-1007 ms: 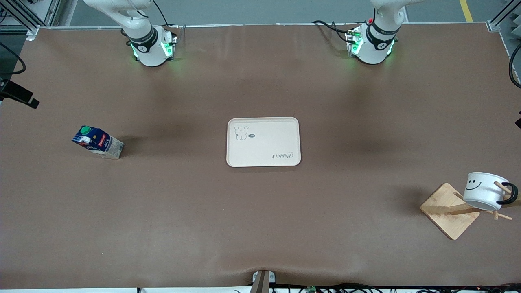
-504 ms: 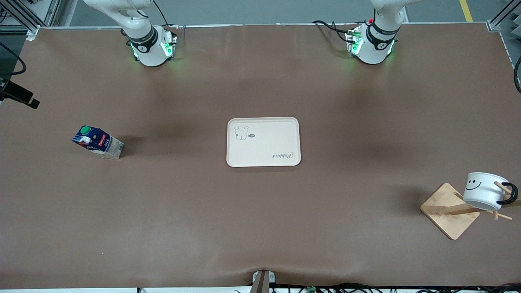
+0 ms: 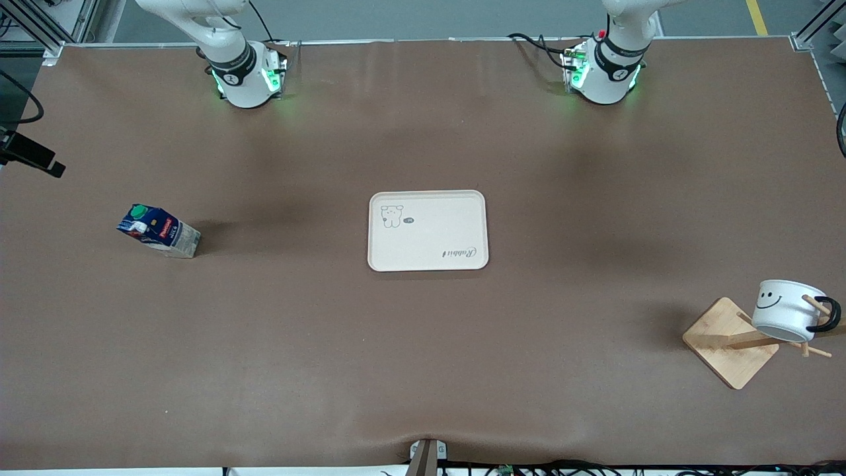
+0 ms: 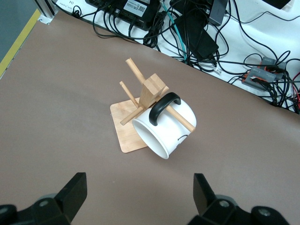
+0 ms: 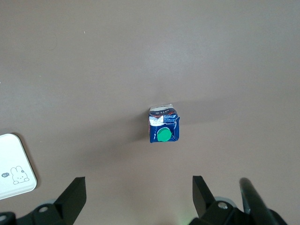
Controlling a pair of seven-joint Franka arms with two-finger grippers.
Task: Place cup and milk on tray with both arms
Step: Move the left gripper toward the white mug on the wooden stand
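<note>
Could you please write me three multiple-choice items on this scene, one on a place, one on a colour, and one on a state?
1. Where is the cup?
A. Flat on the tray
B. Hung on a wooden stand toward the left arm's end of the table
C. Beside the milk

2. What colour is the milk carton's cap?
A. Green
B. Yellow
C. White

3. What state is the left claw in?
A. Shut on the cup
B. Shut on nothing
C. Open, holding nothing

Answers:
1. B, the cup hangs by its handle on a peg of the wooden stand.
2. A, the right wrist view shows a round green cap on the carton's top.
3. C, its fingers stand wide apart over the cup, as do the right claw's over the milk; the tray holds nothing.
</note>
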